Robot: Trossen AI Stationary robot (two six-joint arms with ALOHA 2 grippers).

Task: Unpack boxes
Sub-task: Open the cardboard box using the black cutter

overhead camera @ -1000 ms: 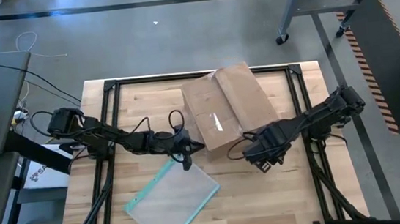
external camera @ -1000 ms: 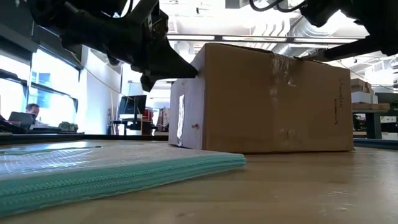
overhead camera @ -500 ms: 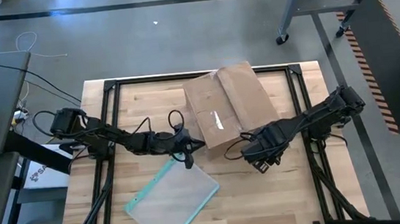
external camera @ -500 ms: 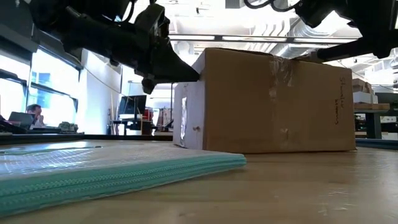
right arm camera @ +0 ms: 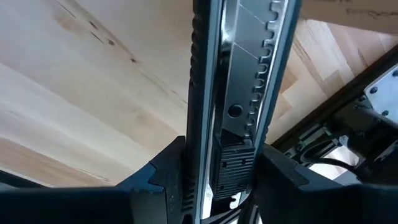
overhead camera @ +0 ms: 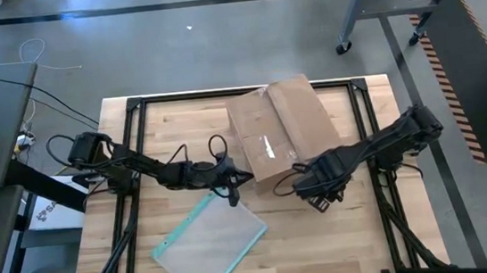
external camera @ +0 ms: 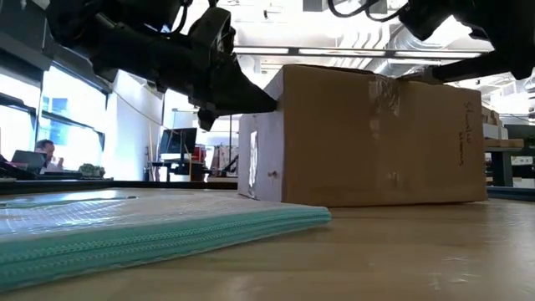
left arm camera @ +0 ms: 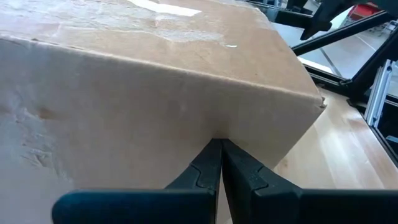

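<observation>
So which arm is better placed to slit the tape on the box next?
Probably the right: its gripper already clamps a utility knife beside the box. The left gripper, jaws shut, only presses the box's side.

Hidden and cut-off parts

The box cutter runs past the right wrist frame at 12 o'clock, tip unseen; the cardboard box overflows the left wrist view at 9 o'clock.

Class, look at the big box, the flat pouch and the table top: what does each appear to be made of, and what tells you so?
Box: plain brown cardboard, matte, with glossy clear tape along its top seam. Pouch: probably soft clear plastic, since the wood shows through it, with a teal edge that looks like a zipper strip in the low view. Table top: light wood, with visible grain and plank lines, set in a dark frame.
</observation>
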